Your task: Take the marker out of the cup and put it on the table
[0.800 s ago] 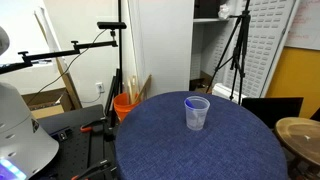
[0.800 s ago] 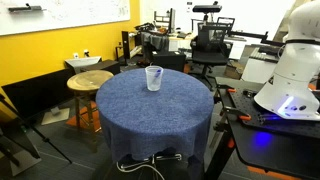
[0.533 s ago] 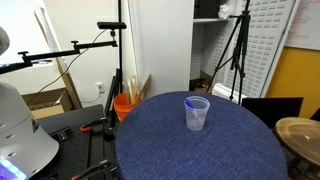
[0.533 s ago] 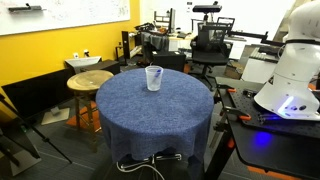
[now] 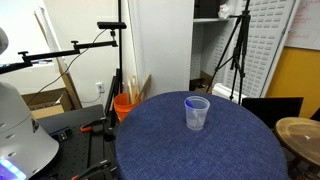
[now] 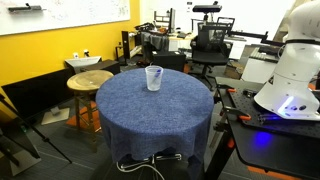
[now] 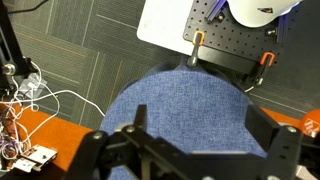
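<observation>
The cup [image 5: 197,113], a small clear tumbler, stands upright on the round dark blue table [image 5: 190,155]; both exterior views show it, also in the wider one [image 6: 153,78] on the table [image 6: 150,105]. I cannot make out the marker in the cup at this size. In the wrist view my gripper [image 7: 198,115] is open and empty, high above the blue table top [image 7: 180,100]. The cup is out of the wrist view. The gripper does not show in either exterior view.
An orange bucket [image 5: 124,104] stands on the floor behind the table. A small light wooden stool [image 6: 88,80] stands beside the blue table. The white robot base [image 6: 293,70] sits on a black perforated stand [image 7: 235,40]. Tripods, chairs and cables surround the table.
</observation>
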`<state>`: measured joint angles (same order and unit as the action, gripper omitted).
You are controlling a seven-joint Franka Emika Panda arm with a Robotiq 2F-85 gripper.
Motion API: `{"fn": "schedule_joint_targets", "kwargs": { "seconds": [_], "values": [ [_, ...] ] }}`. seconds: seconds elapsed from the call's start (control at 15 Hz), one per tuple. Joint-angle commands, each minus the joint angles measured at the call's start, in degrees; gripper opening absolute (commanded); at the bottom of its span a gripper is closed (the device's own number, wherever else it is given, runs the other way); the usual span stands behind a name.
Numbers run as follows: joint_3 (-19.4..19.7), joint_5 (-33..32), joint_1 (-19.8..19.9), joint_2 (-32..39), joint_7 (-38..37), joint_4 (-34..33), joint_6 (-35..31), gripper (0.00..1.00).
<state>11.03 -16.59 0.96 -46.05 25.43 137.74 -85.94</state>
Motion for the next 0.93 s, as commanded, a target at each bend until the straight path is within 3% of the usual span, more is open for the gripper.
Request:
{"fn": "schedule_joint_targets", "kwargs": {
  "seconds": [0.0,0.4,0.87],
  "values": [
    [3.16,1.73,-0.57,3.49,-1.2,-0.44,-4.24,1.0],
    [6.11,7.18,0.79,11.61,-3.82,-1.01,-14.76,1.0],
    [4.06,13.8,1.41,25.24,-8.82,-3.57,-23.67,1.0]
  ]
}}
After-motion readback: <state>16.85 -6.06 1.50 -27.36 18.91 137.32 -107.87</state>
